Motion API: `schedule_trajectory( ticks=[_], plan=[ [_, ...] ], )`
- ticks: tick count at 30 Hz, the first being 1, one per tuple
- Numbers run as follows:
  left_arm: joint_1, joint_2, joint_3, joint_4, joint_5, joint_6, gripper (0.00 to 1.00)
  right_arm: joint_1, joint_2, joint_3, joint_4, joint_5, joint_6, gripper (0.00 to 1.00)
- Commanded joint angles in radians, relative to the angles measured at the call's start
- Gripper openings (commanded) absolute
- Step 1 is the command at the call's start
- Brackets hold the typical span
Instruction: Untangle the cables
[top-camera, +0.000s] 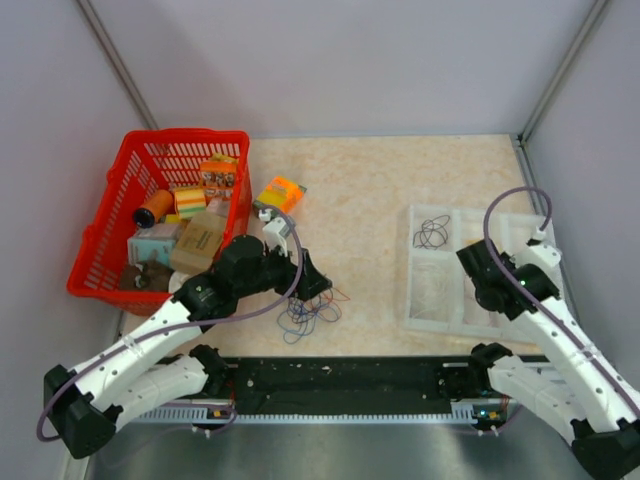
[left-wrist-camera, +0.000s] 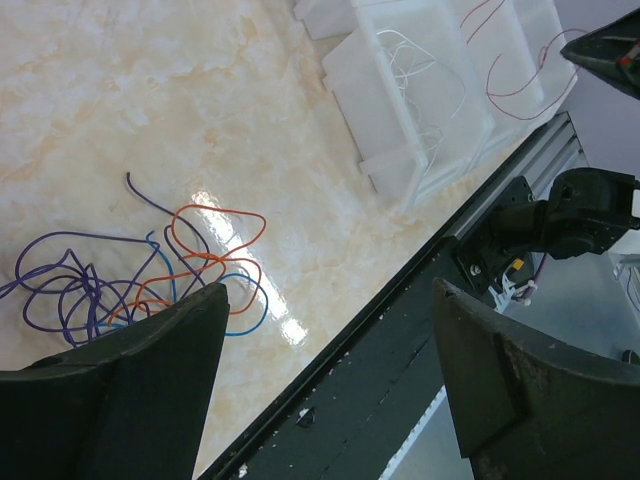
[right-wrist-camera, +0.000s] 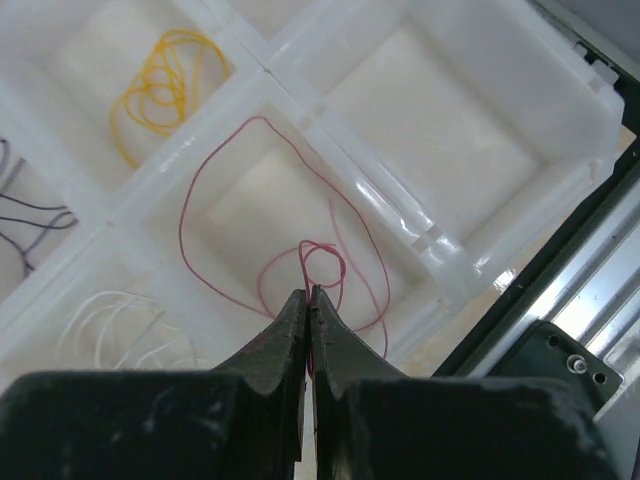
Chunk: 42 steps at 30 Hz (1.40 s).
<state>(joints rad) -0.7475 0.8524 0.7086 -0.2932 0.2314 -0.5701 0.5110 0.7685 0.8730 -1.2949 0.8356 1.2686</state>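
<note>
While hovering above thin purple-orange-blue wire tangle (top-camera: 308, 316) on marbled beige desk (top-camera: 400, 180): left jaws spread wide, gripping nothing. Right jaws pinched shut on thin red wire loop (right-wrist-camera: 320, 243) inside translucent white compartment tray (right-wrist-camera: 430, 240); thin yellow wire coil (right-wrist-camera: 140, 95) in neighbouring compartment.

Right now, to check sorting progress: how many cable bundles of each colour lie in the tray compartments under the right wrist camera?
yellow cable bundle: 1
red cable: 1
white cable bundle: 1
dark cable, cut off at the frame edge: 1
Total: 4
</note>
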Motion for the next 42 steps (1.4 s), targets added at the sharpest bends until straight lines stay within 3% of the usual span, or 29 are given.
schedule_trajectory(
  ticks=[1,5,8,9,11,13,14,17,18,22,24,28,30,32,35,39,42],
  plan=[
    [-0.001,0.013,0.003,0.031,0.017,0.004,0.86,-0.11,0.028,-0.107,0.23,-0.113,-0.21,0.0],
    [-0.001,-0.009,-0.008,0.028,0.008,0.003,0.86,-0.18,0.089,-0.176,0.377,-0.211,-0.273,0.0],
    [-0.001,-0.016,-0.014,0.014,0.006,0.004,0.86,-0.183,0.155,-0.175,0.402,-0.155,-0.307,0.03],
    [-0.001,-0.019,-0.015,0.008,0.003,0.004,0.86,-0.181,0.161,-0.163,0.401,-0.136,-0.33,0.15],
    [-0.001,-0.021,-0.018,0.0,0.002,0.009,0.86,-0.181,0.138,-0.126,0.382,-0.125,-0.363,0.59],
    [-0.001,-0.016,-0.023,-0.006,-0.015,0.019,0.86,-0.181,0.085,-0.089,0.381,-0.173,-0.417,0.88],
    [-0.001,-0.01,-0.024,-0.009,-0.032,0.019,0.86,-0.181,0.059,-0.071,0.381,-0.218,-0.451,0.91],
    [0.0,-0.01,-0.029,-0.027,-0.125,-0.016,0.86,-0.116,-0.004,0.003,0.384,-0.305,-0.508,0.92],
    [0.0,-0.015,-0.035,-0.023,-0.147,-0.026,0.86,-0.033,-0.006,0.039,0.387,-0.3,-0.52,0.92],
    [0.0,-0.047,-0.066,0.014,-0.204,-0.073,0.81,0.246,0.118,0.132,0.347,-0.116,-0.502,0.96],
    [0.0,-0.068,-0.074,0.002,-0.222,-0.088,0.78,0.303,0.208,0.141,0.426,-0.249,-0.573,0.98],
    [0.0,-0.147,-0.087,-0.058,-0.308,-0.103,0.75,0.345,0.327,0.005,0.862,-0.813,-0.68,0.93],
    [0.0,-0.199,-0.1,-0.078,-0.343,-0.103,0.75,0.366,0.37,-0.078,1.085,-0.953,-0.644,0.87],
    [0.0,-0.251,-0.11,-0.099,-0.365,-0.105,0.74,0.379,0.412,-0.124,1.236,-1.022,-0.646,0.81],
    [0.0,-0.283,-0.123,-0.119,-0.345,-0.102,0.72,0.386,0.491,-0.147,1.347,-1.067,-0.693,0.65],
    [0.0,-0.205,-0.141,-0.071,-0.239,-0.086,0.71,0.388,0.603,-0.153,1.375,-1.099,-0.784,0.64],
    [0.0,-0.072,-0.101,-0.081,-0.163,-0.08,0.78,0.386,0.644,-0.143,1.333,-1.078,-0.911,0.65]
  ],
)
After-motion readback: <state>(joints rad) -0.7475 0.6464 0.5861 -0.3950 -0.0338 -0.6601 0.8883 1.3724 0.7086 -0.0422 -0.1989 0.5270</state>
